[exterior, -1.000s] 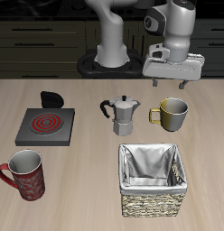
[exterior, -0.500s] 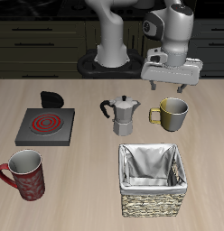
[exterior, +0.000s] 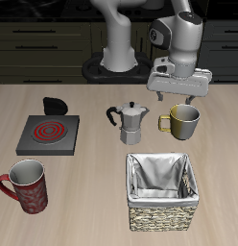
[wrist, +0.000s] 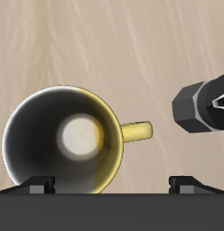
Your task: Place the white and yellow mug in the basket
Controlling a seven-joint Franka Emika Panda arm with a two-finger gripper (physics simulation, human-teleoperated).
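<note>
The white and yellow mug (exterior: 184,120) stands upright on the table beside the moka pot, its handle toward the pot. In the wrist view the mug (wrist: 64,140) shows from above, with a dark grey inside and a yellow handle. My gripper (exterior: 177,98) hangs open and empty just above and slightly behind the mug; its fingertips (wrist: 39,185) show at the frame's edge, apart from the mug. The basket (exterior: 161,190), woven wicker with a grey-white lining, sits empty near the table's front edge, in front of the mug.
A silver moka pot (exterior: 131,122) stands close beside the mug and also shows in the wrist view (wrist: 206,105). A red patterned mug (exterior: 27,186) stands near the front edge. A stove burner plate (exterior: 49,135) and a small black object (exterior: 56,104) lie farther off.
My gripper has come down and a little toward the table's front, closer over the yellow mug. Its fingers stay open. Nothing on the table has moved.
</note>
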